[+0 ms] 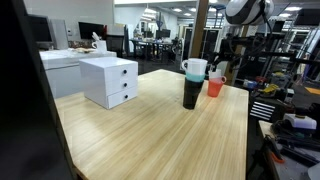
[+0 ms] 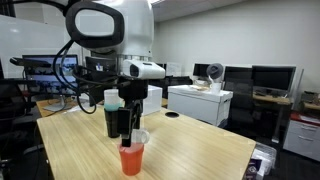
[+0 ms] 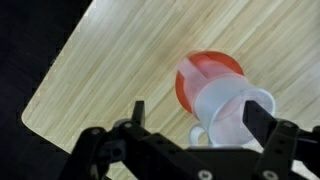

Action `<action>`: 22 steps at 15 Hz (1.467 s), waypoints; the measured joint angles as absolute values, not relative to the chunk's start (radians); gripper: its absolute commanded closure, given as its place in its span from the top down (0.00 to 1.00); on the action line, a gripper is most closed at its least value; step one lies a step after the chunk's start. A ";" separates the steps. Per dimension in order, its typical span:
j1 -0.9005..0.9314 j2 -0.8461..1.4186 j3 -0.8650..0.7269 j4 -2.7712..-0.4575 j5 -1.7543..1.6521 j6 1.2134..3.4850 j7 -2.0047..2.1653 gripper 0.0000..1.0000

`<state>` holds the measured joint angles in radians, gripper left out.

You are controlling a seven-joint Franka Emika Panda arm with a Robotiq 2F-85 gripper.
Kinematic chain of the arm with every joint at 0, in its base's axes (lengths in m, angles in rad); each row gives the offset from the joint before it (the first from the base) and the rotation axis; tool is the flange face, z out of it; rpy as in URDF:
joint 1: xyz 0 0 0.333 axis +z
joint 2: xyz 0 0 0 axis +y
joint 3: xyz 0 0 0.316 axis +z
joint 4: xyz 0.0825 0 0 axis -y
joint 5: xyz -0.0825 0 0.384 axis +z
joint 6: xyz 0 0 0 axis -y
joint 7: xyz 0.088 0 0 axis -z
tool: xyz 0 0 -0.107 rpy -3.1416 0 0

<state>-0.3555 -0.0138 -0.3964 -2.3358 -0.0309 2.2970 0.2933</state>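
Hand (image 3: 197, 118) hangs released over the far corner of the tabletop (image 1: 150, 140), its jaws spread wide and gripping nothing. In the wrist view one finger (image 3: 138, 112) stands at 9 o'clock and its partner at 3 o'clock, with two cups showing in the gap between them.

Largest on the pale wooden tabletop is a white drawer unit (image 1: 109, 80), which sits well apart from the hand, at 9 o'clock of the cups in an exterior view. Next comes a tall black tumbler (image 1: 192, 88) with a white and teal top, standing upright near the middle of the board.

Just beside it, at 3 o'clock in that same view, stands an orange cup (image 3: 200, 72), upright and directly beneath the hand. A smaller translucent cup (image 3: 235, 108) sits at the orange cup's mouth, at about 5 o'clock of it in the wrist view and tilted, closer to the 3 o'clock finger. Whether that finger touches it cannot be told.
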 measured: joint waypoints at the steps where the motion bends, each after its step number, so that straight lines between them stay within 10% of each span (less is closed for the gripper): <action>1: -0.356 -0.005 -0.397 -2.336 -0.031 2.297 0.295 1.00; 22: -0.359 0.078 -0.403 -2.321 0.072 2.375 0.329 1.00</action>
<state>-0.3585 0.0783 -0.4033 -2.3212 0.0721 2.3747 0.3285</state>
